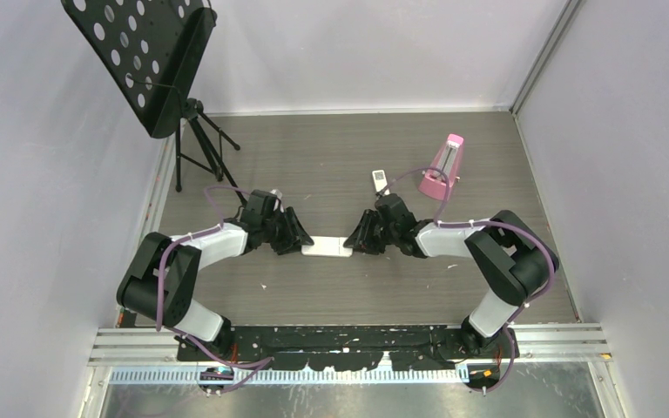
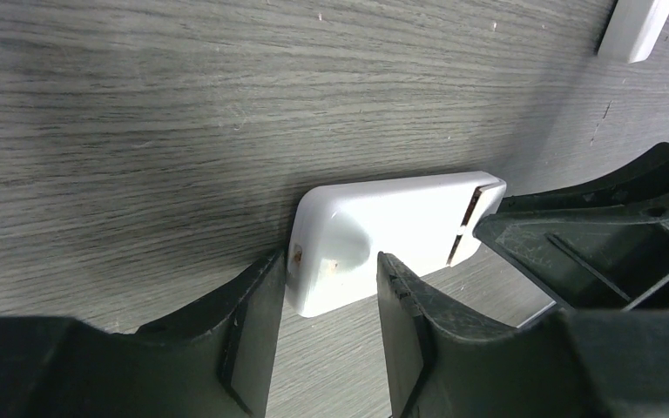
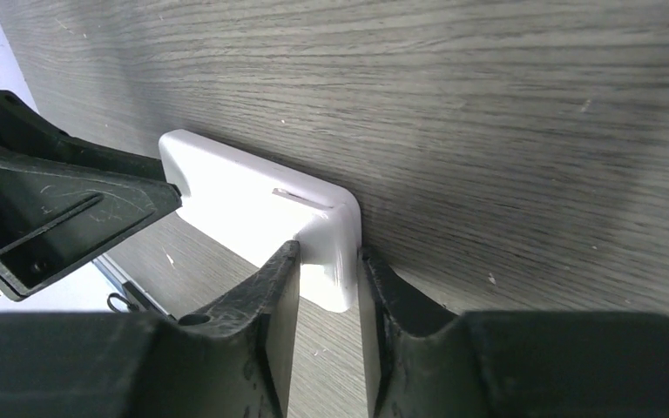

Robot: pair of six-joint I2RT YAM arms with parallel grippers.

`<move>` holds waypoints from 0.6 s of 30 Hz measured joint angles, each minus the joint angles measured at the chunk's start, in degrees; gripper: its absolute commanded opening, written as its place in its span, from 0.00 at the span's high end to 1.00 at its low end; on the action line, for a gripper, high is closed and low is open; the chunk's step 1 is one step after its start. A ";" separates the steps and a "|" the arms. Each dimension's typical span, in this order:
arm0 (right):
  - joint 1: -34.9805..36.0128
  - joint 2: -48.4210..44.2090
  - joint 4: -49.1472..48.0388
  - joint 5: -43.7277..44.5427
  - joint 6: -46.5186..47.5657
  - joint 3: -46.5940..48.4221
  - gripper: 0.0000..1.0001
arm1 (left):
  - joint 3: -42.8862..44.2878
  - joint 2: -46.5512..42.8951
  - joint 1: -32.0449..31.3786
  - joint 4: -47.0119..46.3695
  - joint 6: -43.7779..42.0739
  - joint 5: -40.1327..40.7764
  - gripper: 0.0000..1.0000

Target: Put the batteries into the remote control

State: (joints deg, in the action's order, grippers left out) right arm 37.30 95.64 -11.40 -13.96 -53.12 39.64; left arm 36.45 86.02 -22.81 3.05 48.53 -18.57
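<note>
The remote control (image 1: 327, 248) is a short white slab with its plain back showing, held between the two grippers just above the table. My left gripper (image 1: 300, 244) straddles its left end, both fingers against it in the left wrist view (image 2: 331, 261). My right gripper (image 1: 354, 242) pinches the opposite end across its thickness (image 3: 329, 252). In the left wrist view the remote control (image 2: 401, 218) shows a dark seam near its far end. In the right wrist view the remote control (image 3: 235, 196) shows a thin slot. The batteries are out of view.
A slim white remote (image 1: 380, 180) lies farther back, its corner also visible (image 2: 631, 30). A pink metronome (image 1: 442, 167) stands to its right. A black music stand (image 1: 152, 61) occupies the back left corner. White walls enclose the wood-grain table (image 1: 331, 148).
</note>
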 measured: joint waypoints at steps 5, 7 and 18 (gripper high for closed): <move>-0.02 -0.02 0.85 1.29 -0.92 -0.04 0.82 | 0.00 0.11 0.07 0.00 0.02 -0.09 0.54; -0.02 -0.02 0.79 1.66 -1.31 -0.04 0.85 | 0.00 0.11 0.07 0.00 0.04 -0.09 0.54; 0.46 -2.49 -2.38 3.26 -2.51 -3.61 0.87 | -0.02 0.09 0.07 0.00 0.44 0.13 0.54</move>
State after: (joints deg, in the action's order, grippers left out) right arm 37.76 93.14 -13.78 -10.70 -55.64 36.03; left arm 36.42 86.11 -22.74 3.05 48.97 -18.44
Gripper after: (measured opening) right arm 0.263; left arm 0.453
